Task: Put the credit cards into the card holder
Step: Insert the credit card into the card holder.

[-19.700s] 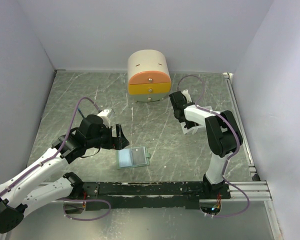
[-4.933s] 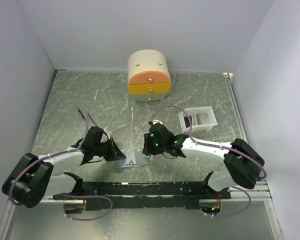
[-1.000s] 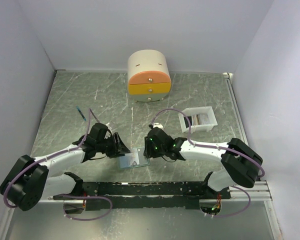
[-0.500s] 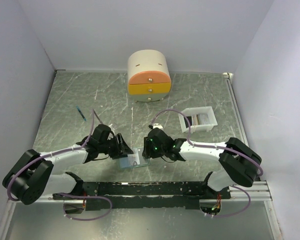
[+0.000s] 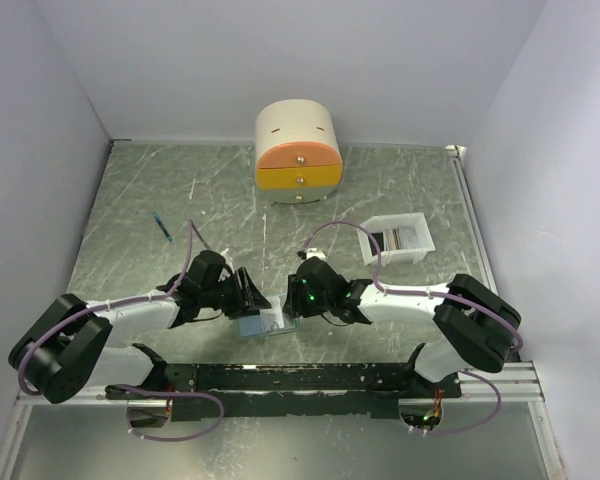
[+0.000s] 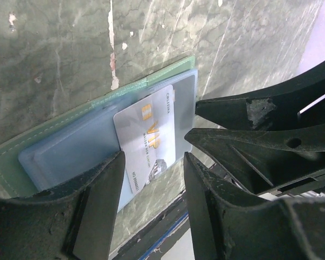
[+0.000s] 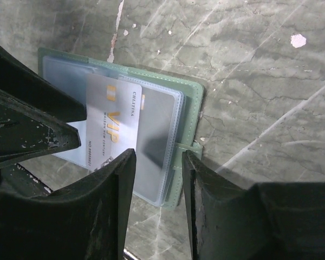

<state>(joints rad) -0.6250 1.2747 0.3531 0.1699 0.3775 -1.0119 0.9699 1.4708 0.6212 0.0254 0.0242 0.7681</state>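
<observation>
Grey-green card holder (image 5: 263,322) lies open; one pale card (image 6: 149,132) rests on its blue pockets, seemingly not yet tucked in. My left gripper (image 6: 153,157) and right gripper (image 7: 158,157) hover over it, half open, holding nothing. More credit cards (image 5: 401,238) wait in the white tray (image 5: 421,250) beyond it.

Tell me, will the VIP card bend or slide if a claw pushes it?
Probably stiff: the VIP card lies flat, edges straight. Likely slippery, resting on smooth clear pockets of the card holder. Looks thin, so light.
</observation>
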